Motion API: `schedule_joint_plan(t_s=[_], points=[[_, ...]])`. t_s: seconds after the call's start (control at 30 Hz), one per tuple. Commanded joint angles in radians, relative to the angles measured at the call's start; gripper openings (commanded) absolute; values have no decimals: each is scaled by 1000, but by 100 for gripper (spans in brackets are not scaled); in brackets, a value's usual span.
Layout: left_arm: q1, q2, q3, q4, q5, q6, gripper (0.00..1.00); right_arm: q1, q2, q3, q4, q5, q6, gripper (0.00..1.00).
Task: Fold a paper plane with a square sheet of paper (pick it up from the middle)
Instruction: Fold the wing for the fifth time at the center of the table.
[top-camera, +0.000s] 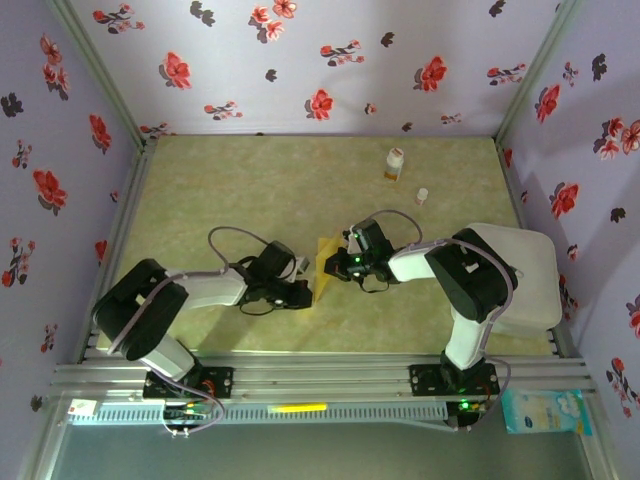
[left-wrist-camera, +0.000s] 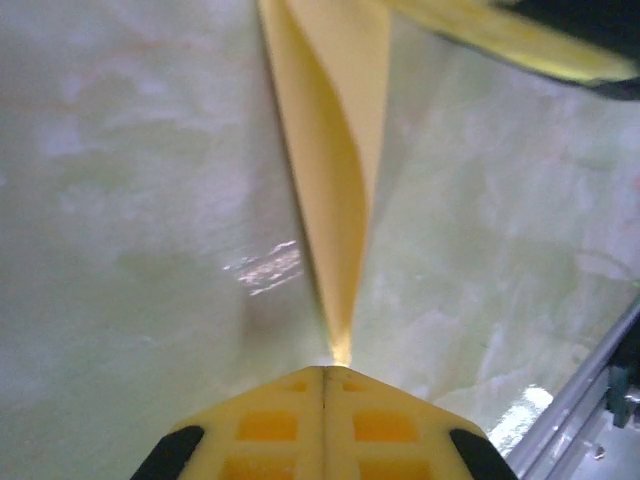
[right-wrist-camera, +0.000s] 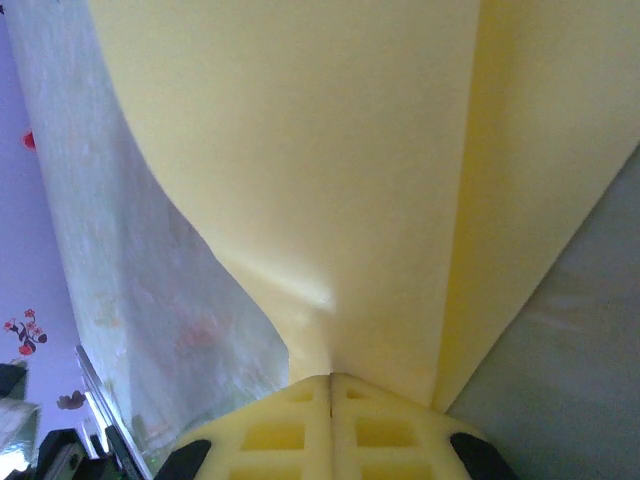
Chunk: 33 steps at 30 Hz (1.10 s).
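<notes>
The square sheet of paper (top-camera: 326, 266) is mustard yellow, folded between both arms near the table's middle. My left gripper (top-camera: 308, 293) is shut at its lower pointed end; in the left wrist view the paper (left-wrist-camera: 335, 180) narrows to a tip at my left gripper (left-wrist-camera: 326, 372). My right gripper (top-camera: 345, 262) is shut on the paper's right side. In the right wrist view the broad creased paper (right-wrist-camera: 330, 170) spreads up from my right gripper (right-wrist-camera: 331, 378), whose yellow pads meet with the sheet between them.
A small white-and-orange bottle (top-camera: 394, 164) stands at the back right of the table, with a smaller white object (top-camera: 422, 195) near it. A white pad (top-camera: 530, 275) lies at the right edge. Metal rails (top-camera: 330, 378) run along the near edge.
</notes>
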Motion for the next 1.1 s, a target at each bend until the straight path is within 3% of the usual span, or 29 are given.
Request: schedule_joint_plan(t_s=[0.0,0.5,1.07], points=[[2,-49,25,4,-14,-24,0,-13,34,7,-40,73,1,2],[45,133,177,93,51,-23,5,-13,39,1,-8,61,22,2],[47,233,181,-48,-91,63,0,-17,23,16,-18,51,18,3]])
